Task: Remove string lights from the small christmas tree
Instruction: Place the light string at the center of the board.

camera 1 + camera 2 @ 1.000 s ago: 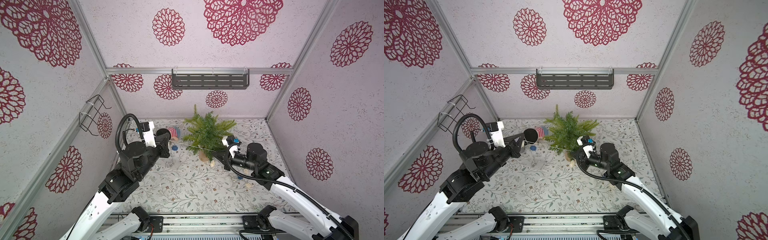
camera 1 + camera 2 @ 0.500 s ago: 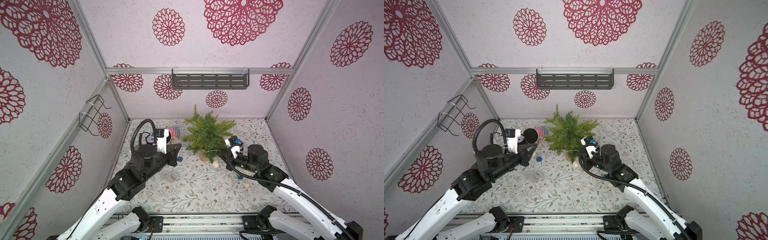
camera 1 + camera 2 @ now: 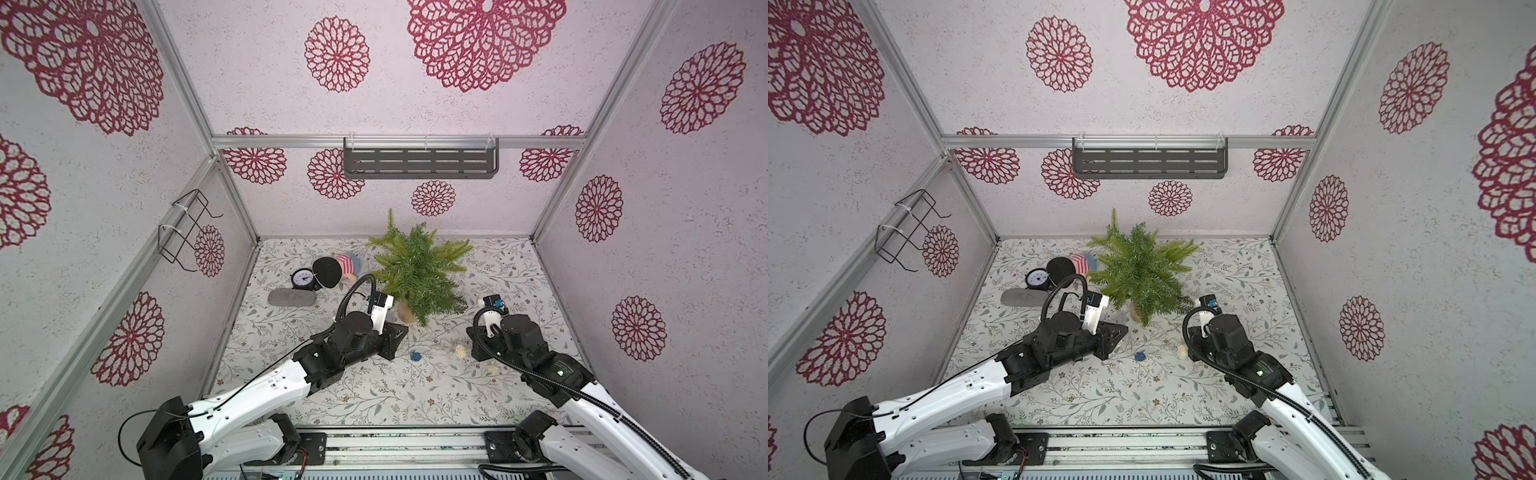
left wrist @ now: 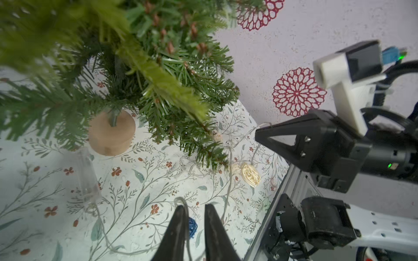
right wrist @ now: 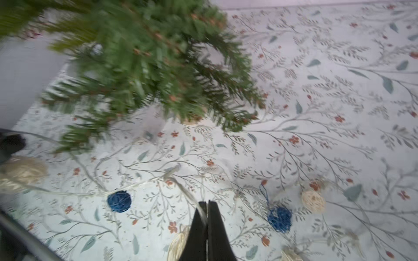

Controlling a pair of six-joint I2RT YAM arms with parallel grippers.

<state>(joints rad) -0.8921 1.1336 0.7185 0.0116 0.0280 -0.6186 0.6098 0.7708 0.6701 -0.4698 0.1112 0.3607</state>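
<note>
The small christmas tree [image 3: 417,274] [image 3: 1140,274] stands upright at the back on its tan base [image 4: 112,133]. Most of the string lights lie on the floral floor in front of it: a blue ball [image 3: 415,356] [image 5: 119,201], a cream ball [image 3: 459,351] [image 4: 250,175] and the clear battery box [image 4: 87,174] by the base. My left gripper [image 4: 195,206] [image 3: 395,338] hangs over the blue ball, open a little, with the wire draped along one finger. My right gripper [image 5: 207,202] [image 4: 260,133] is shut on the wire, right of the tree.
A black clock [image 3: 302,278], a black disc [image 3: 327,272], a striped soft toy [image 3: 347,266] and a grey stone-like pad [image 3: 291,298] sit at the back left. A dark shelf [image 3: 419,158] hangs on the back wall, a wire rack [image 3: 185,228] on the left wall.
My left arm has swung from the back left to the front of the tree and its jaws have parted slightly. The right arm drew back; the once taut string now hangs slack.
</note>
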